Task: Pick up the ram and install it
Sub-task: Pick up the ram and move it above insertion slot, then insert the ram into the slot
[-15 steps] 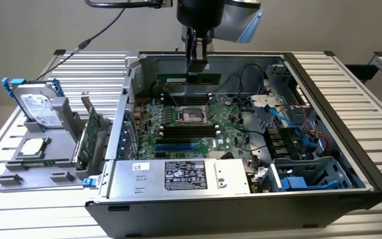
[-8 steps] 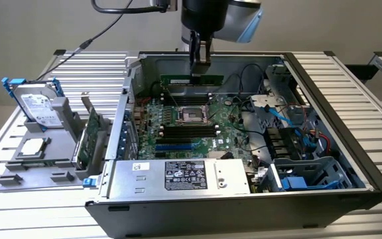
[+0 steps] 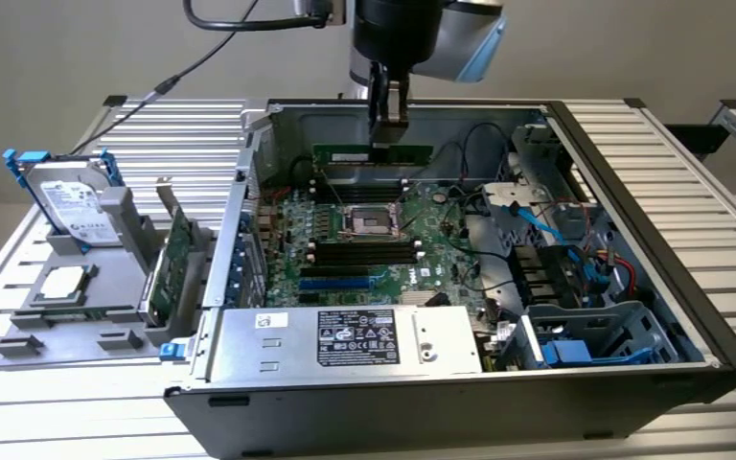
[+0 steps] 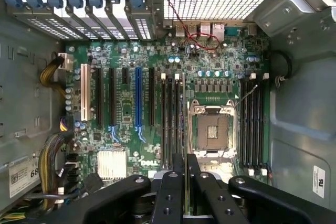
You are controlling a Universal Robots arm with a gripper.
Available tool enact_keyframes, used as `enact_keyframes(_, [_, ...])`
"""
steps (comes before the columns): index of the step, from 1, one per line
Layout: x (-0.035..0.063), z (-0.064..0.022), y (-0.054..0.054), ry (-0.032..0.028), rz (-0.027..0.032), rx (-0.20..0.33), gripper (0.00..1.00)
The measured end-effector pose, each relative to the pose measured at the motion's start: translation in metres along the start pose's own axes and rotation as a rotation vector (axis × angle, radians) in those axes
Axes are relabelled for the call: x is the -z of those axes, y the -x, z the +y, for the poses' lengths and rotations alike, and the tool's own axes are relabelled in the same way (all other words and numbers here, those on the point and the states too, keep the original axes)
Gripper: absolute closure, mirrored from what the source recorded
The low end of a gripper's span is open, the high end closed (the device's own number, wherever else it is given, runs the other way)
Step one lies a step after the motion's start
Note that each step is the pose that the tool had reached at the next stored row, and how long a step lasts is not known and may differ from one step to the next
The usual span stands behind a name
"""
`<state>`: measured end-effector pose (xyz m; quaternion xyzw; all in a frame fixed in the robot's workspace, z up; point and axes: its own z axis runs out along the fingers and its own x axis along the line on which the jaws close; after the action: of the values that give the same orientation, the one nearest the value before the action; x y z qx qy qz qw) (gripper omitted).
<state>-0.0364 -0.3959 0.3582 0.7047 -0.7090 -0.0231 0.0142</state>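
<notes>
Pincer: pinching the ram.
Risk: we suspect slight skew; it could jam in the memory slots.

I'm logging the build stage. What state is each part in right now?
pincer: shut on the ram.
ram: held level above the motherboard, not seated.
computer case: side open.
CPU socket: empty.
memory slots: empty.
hard drive: outside case, in grey holder.
</notes>
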Motion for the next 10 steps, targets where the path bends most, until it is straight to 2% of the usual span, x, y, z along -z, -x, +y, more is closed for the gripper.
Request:
enact_keyframes(3, [-0.0013, -0.0001, 0.0025, -0.0041, -0.0001, -0.003, 0.86])
enact_keyframes(6, [-0.0026, -0.0001, 0.0034, -0.0126, -0.0004, -0.007, 0.86])
enact_keyframes(10, [-0.0026, -0.0001, 0.0035, -0.0126, -0.0004, -0.007, 0.86])
